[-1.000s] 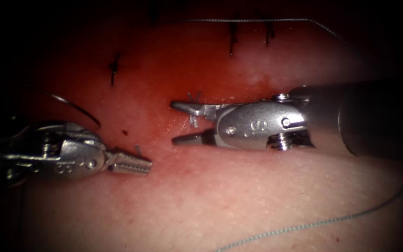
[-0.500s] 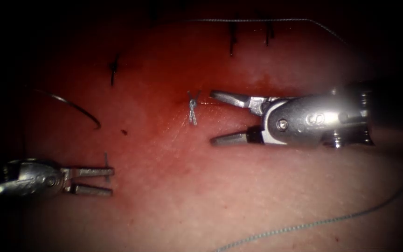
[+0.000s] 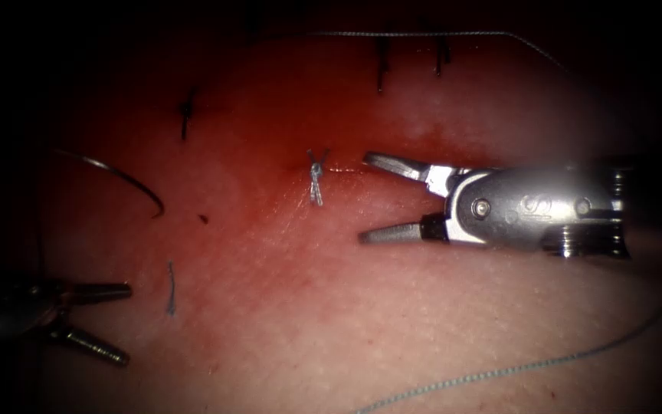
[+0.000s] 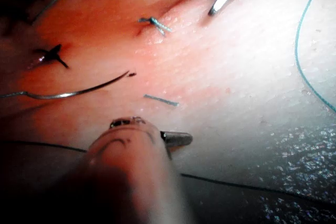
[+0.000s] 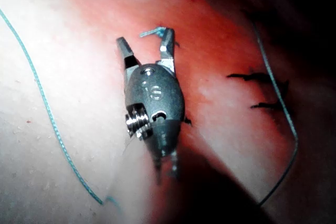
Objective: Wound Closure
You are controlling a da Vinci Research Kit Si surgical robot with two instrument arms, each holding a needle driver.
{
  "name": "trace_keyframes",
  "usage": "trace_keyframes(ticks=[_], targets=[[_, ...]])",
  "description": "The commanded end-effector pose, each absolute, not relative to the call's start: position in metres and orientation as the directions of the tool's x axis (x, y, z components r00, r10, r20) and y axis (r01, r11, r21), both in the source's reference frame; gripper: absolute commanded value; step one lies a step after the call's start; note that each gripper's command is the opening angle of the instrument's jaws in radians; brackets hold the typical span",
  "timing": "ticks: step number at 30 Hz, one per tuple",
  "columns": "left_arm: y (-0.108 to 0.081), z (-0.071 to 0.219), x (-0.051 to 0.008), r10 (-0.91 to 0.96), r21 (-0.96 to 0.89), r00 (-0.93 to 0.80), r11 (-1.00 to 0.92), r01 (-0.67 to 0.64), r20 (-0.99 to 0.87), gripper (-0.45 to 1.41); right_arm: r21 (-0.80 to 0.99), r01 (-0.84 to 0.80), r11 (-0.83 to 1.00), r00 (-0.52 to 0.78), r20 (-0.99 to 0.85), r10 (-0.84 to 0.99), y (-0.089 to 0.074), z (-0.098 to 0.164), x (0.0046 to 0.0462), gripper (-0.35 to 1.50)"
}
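Observation:
My right tool [image 3: 363, 198] stands open and holds nothing, just right of a tied knot [image 3: 316, 176] with short tails on the cut. In the right wrist view its jaws [image 5: 145, 40] gape beside that knot [image 5: 152, 32]. My left tool [image 3: 126, 324] is open and empty at the lower left. The curved needle [image 3: 116, 175] lies free on the tissue left of the cut, held by neither tool; the left wrist view shows it too [image 4: 68, 94]. A short cut piece of thread [image 3: 170, 290] lies loose on the tissue near the left tool [image 4: 161, 99].
Dark earlier stitches [image 3: 185, 115] [image 3: 382, 65] cross the cut farther back. A long thread [image 3: 499, 372] trails over the pale tissue at lower right, and another strand [image 3: 423, 33] runs along the far edge. Red fluid stains the tissue [image 3: 270, 253] around the knot.
The right tool drew back to the right from the knot, jaws still open. The left tool moved left and down, opened, and the short thread piece now lies on the tissue.

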State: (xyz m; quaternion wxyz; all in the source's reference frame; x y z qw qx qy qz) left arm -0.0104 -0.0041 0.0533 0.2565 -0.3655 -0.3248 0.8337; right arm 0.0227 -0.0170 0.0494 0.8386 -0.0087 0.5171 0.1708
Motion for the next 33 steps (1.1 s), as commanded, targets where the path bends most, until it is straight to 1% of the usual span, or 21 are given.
trace_keyframes(ticks=[1,3,5,6,7,8,9,10,11,12,15,17,21,27,33], targets=[[-0.0037,0.0537,-0.0107,0.658,-0.723,-0.608,-0.664,-0.192,-0.444,0.78,0.167,-0.295,0.941,0.407,-0.869,0.282,-0.0168,0.0497,0.0237,0.64],[-0.0030,0.0533,-0.0105,0.661,-0.721,-0.606,-0.664,-0.197,-0.443,0.76,0.168,-0.292,0.942,0.411,-0.867,0.282,-0.0169,0.0497,0.0237,0.61],[-0.0021,0.0529,-0.0105,0.636,-0.685,-0.584,-0.707,-0.178,-0.505,0.71,0.173,-0.293,0.940,0.412,-0.865,0.288,-0.0170,0.0497,0.0237,0.59],[-0.0010,0.0524,-0.0109,0.611,-0.631,-0.553,-0.753,-0.187,-0.566,0.69,0.173,-0.294,0.940,0.412,-0.864,0.288,-0.0169,0.0497,0.0237,0.59],[-0.0010,0.0524,-0.0109,0.611,-0.631,-0.553,-0.753,-0.187,-0.566,0.69,0.173,-0.294,0.940,0.412,-0.864,0.288,-0.0169,0.0497,0.0237,0.59],[-0.0003,0.0522,-0.0112,0.594,-0.595,-0.530,-0.780,-0.195,-0.605,0.69,0.173,-0.294,0.940,0.412,-0.864,0.288,-0.0169,0.0497,0.0237,0.59],[0.0007,0.0519,-0.0118,0.563,-0.531,-0.504,-0.817,-0.223,-0.655,0.69,0.173,-0.294,0.940,0.412,-0.864,0.288,-0.0169,0.0497,0.0237,0.59],[0.0021,0.0517,-0.0128,0.502,-0.395,-0.479,-0.864,-0.313,-0.720,0.74,0.173,-0.294,0.940,0.412,-0.864,0.288,-0.0169,0.0497,0.0237,0.59],[0.0028,0.0515,-0.0136,0.482,-0.318,-0.452,-0.863,-0.392,-0.750,0.73,0.174,-0.294,0.940,0.412,-0.864,0.288,-0.0169,0.0497,0.0237,0.61],[0.0028,0.0515,-0.0136,0.482,-0.318,-0.452,-0.863,-0.392,-0.750,0.73,0.174,-0.294,0.940,0.412,-0.864,0.288,-0.0169,0.0497,0.0237,0.61],[0.0026,0.0517,-0.0151,0.389,-0.185,-0.359,-0.853,-0.487,-0.848,0.74,0.174,-0.293,0.940,0.412,-0.865,0.288,-0.0170,0.0496,0.0237,0.61],[0.0023,0.0519,-0.0155,0.358,-0.139,-0.348,-0.842,-0.521,-0.867,0.74,0.173,-0.293,0.940,0.412,-0.864,0.288,-0.0170,0.0496,0.0237,0.56],[0.0024,0.0525,-0.0160,0.361,-0.104,-0.347,-0.808,-0.579,-0.866,0.84,0.175,-0.291,0.941,0.411,-0.865,0.287,-0.0170,0.0496,0.0237,0.49],[0.0025,0.0536,-0.0160,0.354,-0.073,-0.359,-0.792,-0.606,-0.864,0.83,0.173,-0.293,0.940,0.412,-0.865,0.287,-0.0171,0.0497,0.0238,0.42],[0.0013,0.0549,-0.0170,0.328,-0.031,-0.379,-0.789,-0.613,-0.865,0.73,0.170,-0.294,0.940,0.413,-0.865,0.286,-0.0171,0.0499,0.0238,0.37]])
